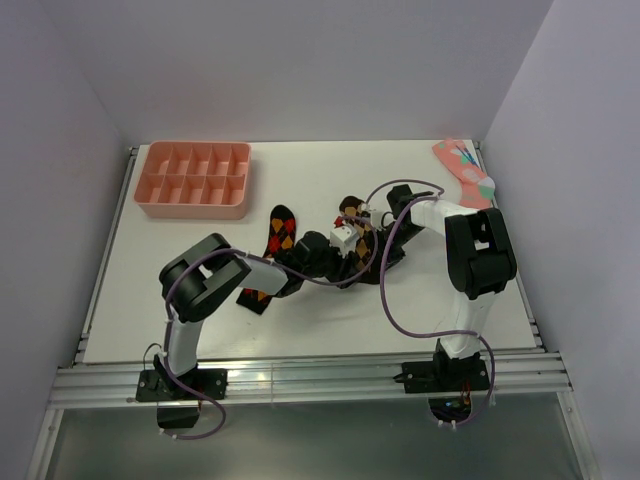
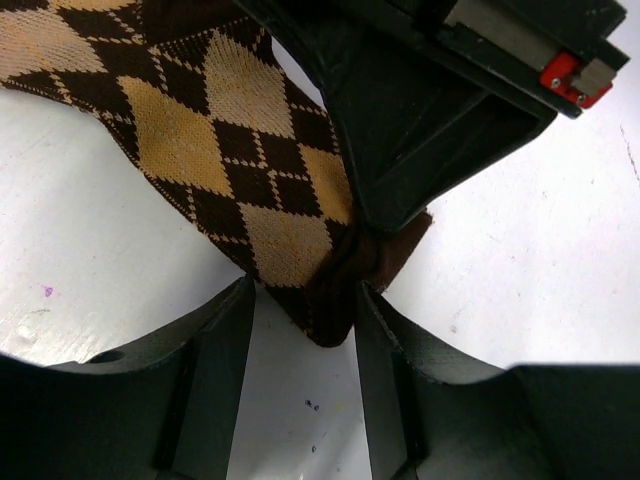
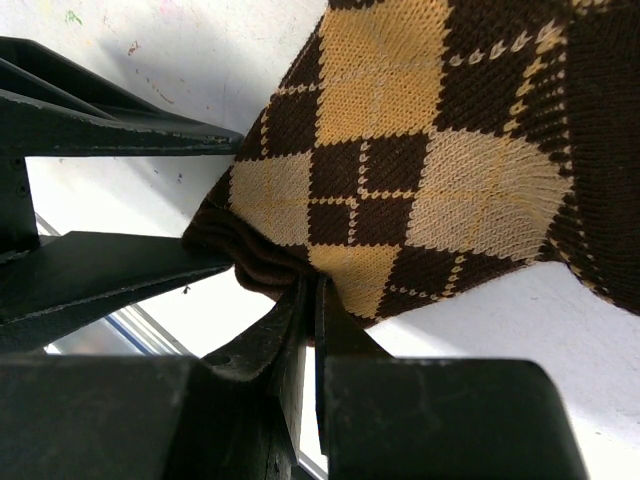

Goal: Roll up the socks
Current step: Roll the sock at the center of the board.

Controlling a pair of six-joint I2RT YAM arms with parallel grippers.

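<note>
The tan-and-orange argyle sock (image 2: 215, 130) lies on the white table, mostly hidden under both grippers in the top view (image 1: 350, 208). My left gripper (image 2: 305, 300) is open, with the sock's dark brown cuff corner between its fingers (image 2: 215, 350). My right gripper (image 3: 315, 288) is shut on the same cuff edge of the tan sock (image 3: 400, 150). It shows in the left wrist view (image 2: 420, 130), pinching the cuff just beyond my left fingers. The red-and-orange argyle sock (image 1: 280, 232) lies flat to the left, partly under the left forearm. In the top view, the left gripper (image 1: 338, 262) and the right gripper (image 1: 362, 232) meet at the table's middle.
A pink compartment tray (image 1: 195, 178) stands at the back left. A pink sock with teal and white marks (image 1: 465, 172) lies at the back right corner. Purple cables loop off both arms over the table's middle.
</note>
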